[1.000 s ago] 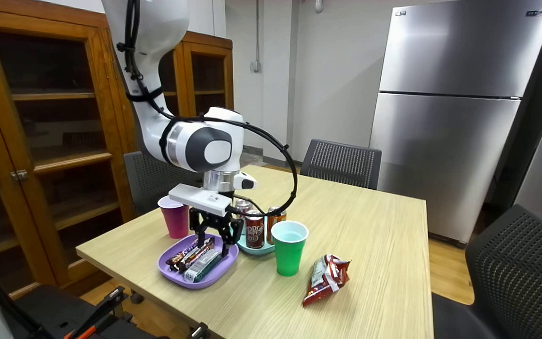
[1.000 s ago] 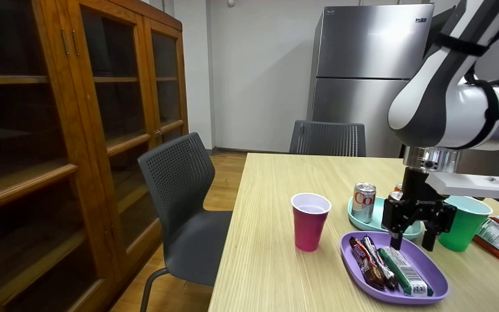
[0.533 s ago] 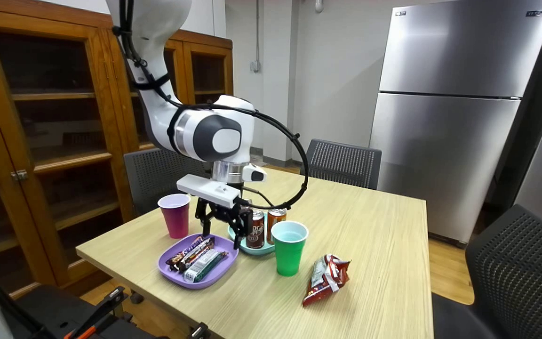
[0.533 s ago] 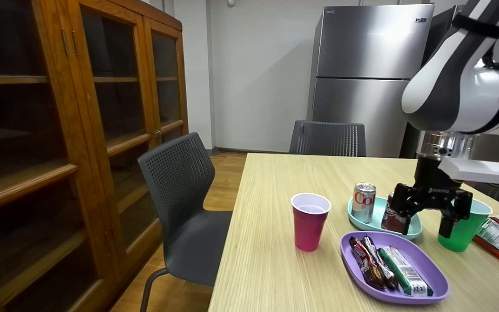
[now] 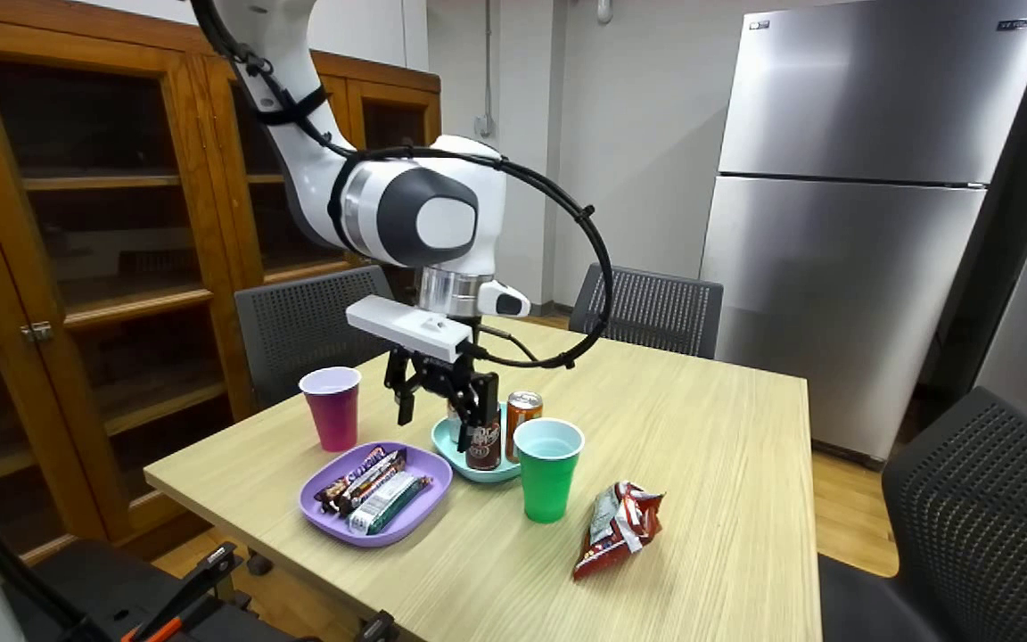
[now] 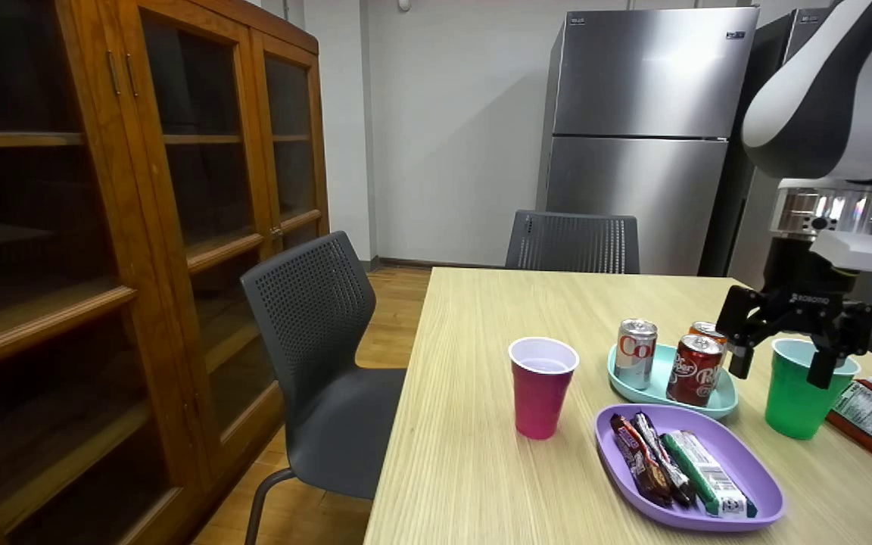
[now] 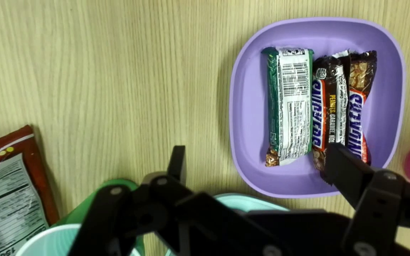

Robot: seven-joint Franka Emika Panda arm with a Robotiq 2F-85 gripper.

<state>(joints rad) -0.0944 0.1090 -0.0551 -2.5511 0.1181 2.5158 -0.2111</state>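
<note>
Three wrapped bars (image 7: pixel 327 108) lie side by side in the purple tray (image 7: pixel 253 106), lower than the hand (image 5: pixel 435 428) and toward the upper right in the wrist view. Their long axes run roughly square to the line between the fingertips (image 7: pixel 178 160). I have the hand spread apart, gripping nothing. The green cup (image 5: pixel 547 481) stands on the worktop (image 5: pixel 701 437) at lower left in that view.
</note>
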